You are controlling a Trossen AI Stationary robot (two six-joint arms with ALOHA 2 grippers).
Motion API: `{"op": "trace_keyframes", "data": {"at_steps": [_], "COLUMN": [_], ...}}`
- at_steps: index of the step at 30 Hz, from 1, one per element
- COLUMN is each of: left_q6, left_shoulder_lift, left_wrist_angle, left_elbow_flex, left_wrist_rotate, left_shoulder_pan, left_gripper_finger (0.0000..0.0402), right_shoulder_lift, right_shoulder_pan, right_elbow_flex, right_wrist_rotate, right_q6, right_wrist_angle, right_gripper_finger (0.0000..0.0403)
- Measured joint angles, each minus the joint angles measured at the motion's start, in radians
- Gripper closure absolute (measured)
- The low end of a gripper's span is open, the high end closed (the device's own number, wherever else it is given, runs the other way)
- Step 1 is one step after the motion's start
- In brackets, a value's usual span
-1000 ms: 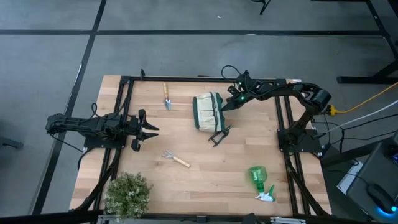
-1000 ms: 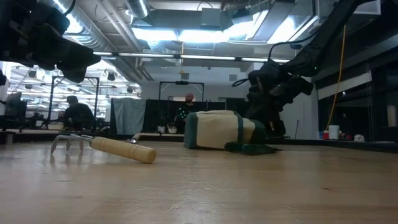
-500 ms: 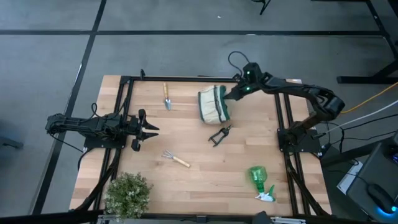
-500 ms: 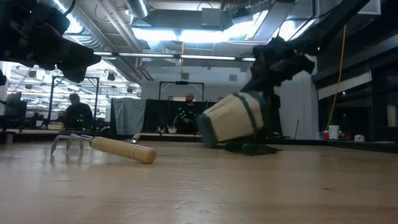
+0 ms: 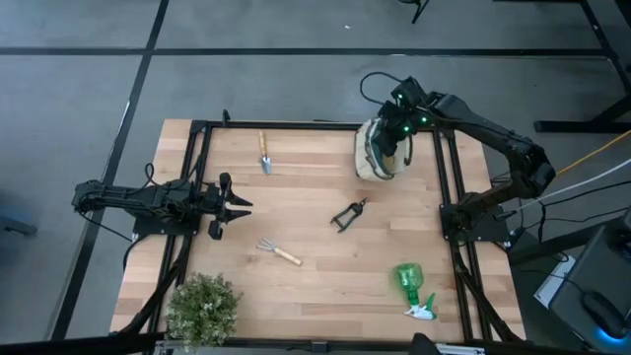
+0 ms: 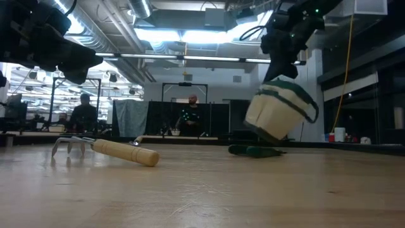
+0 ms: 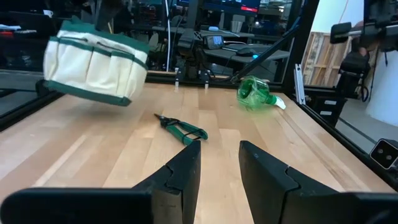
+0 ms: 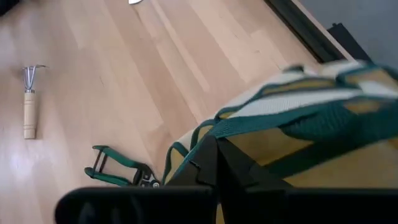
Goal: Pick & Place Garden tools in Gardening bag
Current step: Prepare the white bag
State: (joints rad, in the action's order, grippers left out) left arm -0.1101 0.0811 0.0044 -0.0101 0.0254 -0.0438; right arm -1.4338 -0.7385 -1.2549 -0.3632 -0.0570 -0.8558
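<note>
Nearest the bushy plant (image 5: 203, 307) at the desk's (image 5: 315, 286) front corner lie my pronged rake (image 5: 279, 251) and, well off to its side, the green spray bottle (image 5: 412, 287). Farther from the plant, my left hand (image 5: 240, 204) waits low over the desk edge, fingers (image 7: 184, 172) slightly apart with nothing between them. The pruning shears (image 5: 348, 213) lie mid-desk, beyond the rake. The trowel (image 5: 264, 153) lies near the far edge. Farthest from the plant, my right hand (image 5: 395, 141) is clamped on the gardening bag's (image 5: 374, 153) green trim, holding the bag tilted and clear of the desk near the far edge.
</note>
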Motion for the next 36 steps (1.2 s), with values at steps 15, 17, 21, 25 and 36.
{"op": "trace_keyframes", "data": {"at_steps": [15, 17, 21, 25, 36], "left_q6": [0.0, 0.0, 0.0, 0.0, 0.0], "left_shoulder_lift": [0.0, 0.0, 0.0, 0.0, 0.0], "left_wrist_angle": [0.0, 0.0, 0.0, 0.0, 0.0], "left_elbow_flex": [0.0, 0.0, 0.0, 0.0, 0.0], "left_wrist_rotate": [0.0, 0.0, 0.0, 0.0, 0.0], "left_shoulder_pan": [0.0, 0.0, 0.0, 0.0, 0.0], "left_gripper_finger": [0.0296, 0.0296, 0.0296, 0.0296, 0.0296], "right_shoulder_lift": [-0.168, -0.171, -0.17, -0.169, -0.105], "right_shoulder_pan": [0.082, 0.1, 0.133, 0.129, 0.01], "right_elbow_flex": [0.0, 0.0, 0.0, 0.0, -0.014], "right_wrist_rotate": [0.016, 0.016, 0.021, 0.022, 0.047], "right_q6": [0.031, 0.032, 0.046, 0.046, 0.015], "right_wrist_angle": [0.004, 0.01, 0.037, 0.033, -0.048], "right_gripper_finger": [0.0403, 0.0403, 0.0403, 0.0403, 0.0403]}}
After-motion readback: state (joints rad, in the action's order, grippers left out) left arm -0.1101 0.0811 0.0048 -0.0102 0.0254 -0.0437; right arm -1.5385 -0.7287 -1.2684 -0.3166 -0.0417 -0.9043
